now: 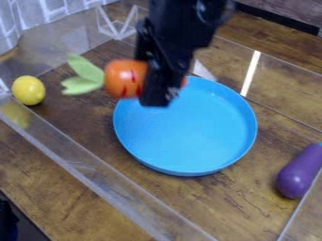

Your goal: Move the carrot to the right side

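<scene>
The orange carrot (122, 79) with its light green leafy top (82, 75) hangs in the air over the left rim of the blue plate (201, 141). My black gripper (149, 80) comes down from above and is shut on the carrot's orange end, the leaves sticking out to the left. The fingertips are blurred and partly hide the carrot.
A yellow lemon (26, 90) lies at the left on the wooden table. A purple eggplant (299, 170) lies at the right edge. A clear plastic wall runs along the table's front and left sides.
</scene>
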You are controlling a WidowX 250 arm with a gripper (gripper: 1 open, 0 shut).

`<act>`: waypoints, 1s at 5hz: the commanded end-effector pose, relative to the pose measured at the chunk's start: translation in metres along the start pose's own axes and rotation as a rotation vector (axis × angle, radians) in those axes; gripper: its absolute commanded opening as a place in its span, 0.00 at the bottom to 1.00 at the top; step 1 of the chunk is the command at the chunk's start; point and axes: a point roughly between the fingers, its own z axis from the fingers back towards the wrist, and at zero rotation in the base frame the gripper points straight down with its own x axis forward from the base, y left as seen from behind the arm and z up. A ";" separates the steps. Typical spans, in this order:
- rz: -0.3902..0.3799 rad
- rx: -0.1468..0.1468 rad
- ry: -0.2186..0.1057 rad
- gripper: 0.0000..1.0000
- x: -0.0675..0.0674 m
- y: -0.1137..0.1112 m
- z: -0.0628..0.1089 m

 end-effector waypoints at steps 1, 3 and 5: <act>-0.042 0.042 -0.069 0.00 0.016 -0.019 0.011; -0.074 0.040 -0.059 0.00 0.051 -0.013 0.001; 0.077 0.000 -0.025 0.00 0.032 0.055 0.000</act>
